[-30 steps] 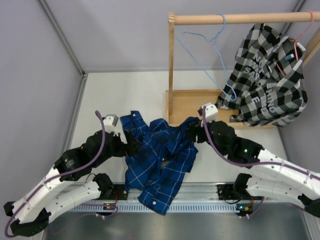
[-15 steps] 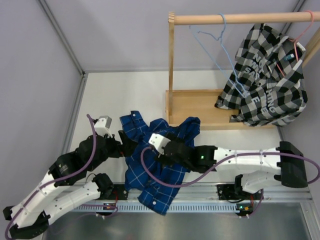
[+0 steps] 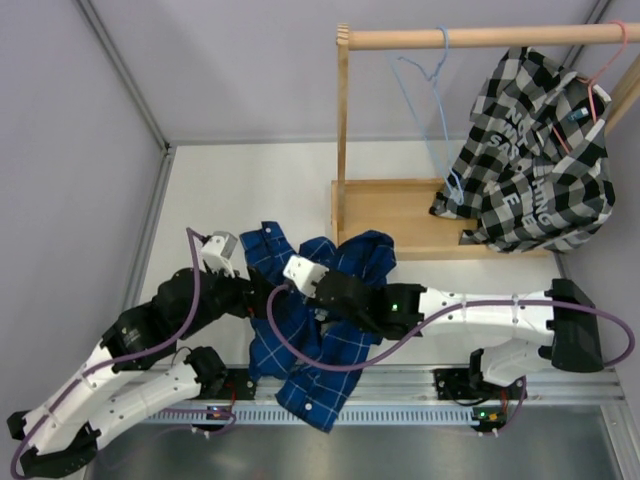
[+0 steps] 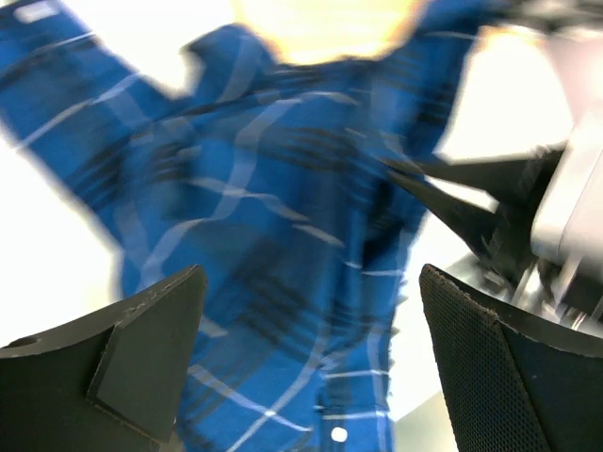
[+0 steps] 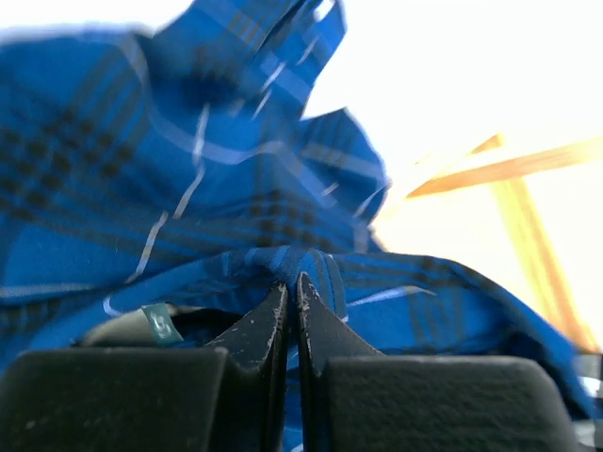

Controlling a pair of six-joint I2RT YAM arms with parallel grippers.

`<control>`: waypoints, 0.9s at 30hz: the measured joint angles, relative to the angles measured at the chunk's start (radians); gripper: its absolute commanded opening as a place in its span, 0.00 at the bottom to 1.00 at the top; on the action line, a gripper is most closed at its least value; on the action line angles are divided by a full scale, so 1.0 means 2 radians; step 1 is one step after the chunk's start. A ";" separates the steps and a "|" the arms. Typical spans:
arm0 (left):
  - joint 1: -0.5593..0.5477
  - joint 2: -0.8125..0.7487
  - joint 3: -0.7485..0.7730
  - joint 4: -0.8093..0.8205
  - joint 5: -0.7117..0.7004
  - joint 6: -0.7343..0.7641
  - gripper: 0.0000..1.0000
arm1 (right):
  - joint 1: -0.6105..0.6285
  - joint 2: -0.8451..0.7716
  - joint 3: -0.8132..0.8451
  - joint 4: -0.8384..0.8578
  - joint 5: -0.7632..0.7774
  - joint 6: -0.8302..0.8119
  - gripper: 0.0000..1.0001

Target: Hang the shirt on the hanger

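The royal-blue plaid shirt (image 3: 335, 345) lies crumpled on the white table between both arms. My right gripper (image 3: 320, 303) reaches far left over it; in the right wrist view its jaws (image 5: 290, 282) are shut on a fold of the shirt (image 5: 188, 169) near the collar label. My left gripper (image 3: 256, 292) sits at the shirt's left edge. In the left wrist view it (image 4: 316, 358) stands wide open above the cloth (image 4: 264, 207), holding nothing. The light-blue wire hanger (image 3: 444, 52) hangs empty from the wooden rod.
A wooden rack stands at the back right, with a rod (image 3: 500, 38), a post (image 3: 343, 130) and a base board (image 3: 385, 212). A black-and-white checked shirt (image 3: 535, 150) on a pink hanger (image 3: 598, 75) hangs there. Grey walls close the left and back.
My right arm swung from beside the rack base leftward onto the shirt and its jaws closed on a fold. The blue hanger is swinging. My left arm shifted only slightly.
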State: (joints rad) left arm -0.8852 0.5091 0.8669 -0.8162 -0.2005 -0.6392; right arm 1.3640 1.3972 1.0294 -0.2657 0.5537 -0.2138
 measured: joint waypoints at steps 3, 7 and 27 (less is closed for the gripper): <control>0.000 -0.019 -0.009 0.048 0.054 0.017 0.98 | -0.003 -0.009 0.044 -0.001 0.021 0.006 0.00; 0.000 -0.027 -0.014 0.126 0.111 0.032 0.94 | -0.032 -0.009 0.148 -0.010 0.043 0.043 0.00; -0.085 0.182 -0.014 0.218 -0.049 0.031 0.73 | -0.138 0.047 0.248 -0.104 0.050 0.179 0.00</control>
State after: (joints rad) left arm -1.0554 0.8738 0.8394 -0.3805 -0.2981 -0.5766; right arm 1.0882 1.4906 1.5249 -0.4736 0.6533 0.1432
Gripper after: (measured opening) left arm 0.721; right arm 0.007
